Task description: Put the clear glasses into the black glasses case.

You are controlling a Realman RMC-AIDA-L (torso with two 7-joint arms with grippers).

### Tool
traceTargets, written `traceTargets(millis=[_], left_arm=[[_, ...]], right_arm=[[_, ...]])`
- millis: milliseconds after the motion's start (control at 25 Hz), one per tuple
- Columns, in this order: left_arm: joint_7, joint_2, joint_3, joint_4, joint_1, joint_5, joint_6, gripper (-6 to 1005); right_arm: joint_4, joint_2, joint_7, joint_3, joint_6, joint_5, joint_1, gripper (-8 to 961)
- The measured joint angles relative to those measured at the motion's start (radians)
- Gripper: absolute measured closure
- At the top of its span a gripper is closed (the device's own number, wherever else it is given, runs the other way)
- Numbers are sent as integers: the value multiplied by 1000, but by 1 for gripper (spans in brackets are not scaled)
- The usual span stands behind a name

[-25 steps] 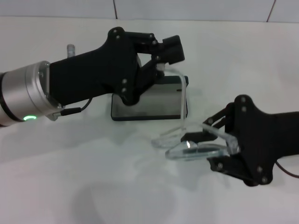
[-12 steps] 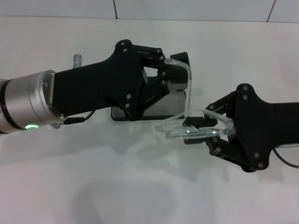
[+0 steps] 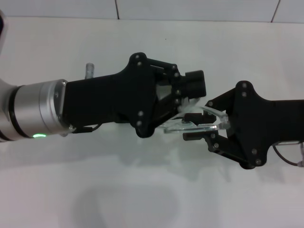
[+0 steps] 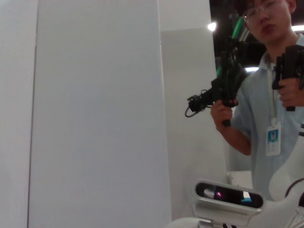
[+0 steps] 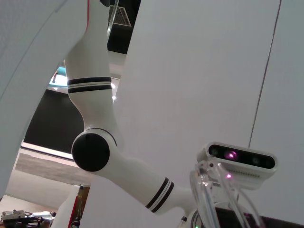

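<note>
The clear glasses (image 3: pixel 176 126) hang above the white table (image 3: pixel 142 190), between the two black grippers in the head view. My right gripper (image 3: pixel 190 127) comes in from the right and is shut on the lens end. My left gripper (image 3: pixel 194 85) reaches over from the left and is shut on a clear temple arm just above the lens. The black glasses case is hidden under the left gripper and arm. The right wrist view shows the clear glasses (image 5: pixel 209 199) close up at the picture's lower edge. The left wrist view shows neither the glasses nor the case.
A small grey cylinder (image 3: pixel 89 70) sticks out from my left arm. A thin cable (image 3: pixel 289 154) trails by the right arm. A person (image 4: pixel 266 95) holding hand controllers shows in the left wrist view, with a white wall panel (image 4: pixel 95 114) beside.
Both grippers moved toward each other. The left arm swung right and forward over the case, covering it. The right gripper sank slightly and moved left with the glasses.
</note>
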State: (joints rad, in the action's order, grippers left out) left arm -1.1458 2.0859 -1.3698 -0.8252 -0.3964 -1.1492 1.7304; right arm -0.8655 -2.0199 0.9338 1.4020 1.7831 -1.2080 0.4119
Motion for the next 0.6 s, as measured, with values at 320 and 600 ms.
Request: traceTargets(millis=[320,600], left_arm=[[0,2,2,-12,4,-9,0,914],[13,3,33,-12,9,1,-3,914]], right_arm=[[0,0,0,0,-8,-1,1,848],[0,0,1,3,-12,-1,2,849]])
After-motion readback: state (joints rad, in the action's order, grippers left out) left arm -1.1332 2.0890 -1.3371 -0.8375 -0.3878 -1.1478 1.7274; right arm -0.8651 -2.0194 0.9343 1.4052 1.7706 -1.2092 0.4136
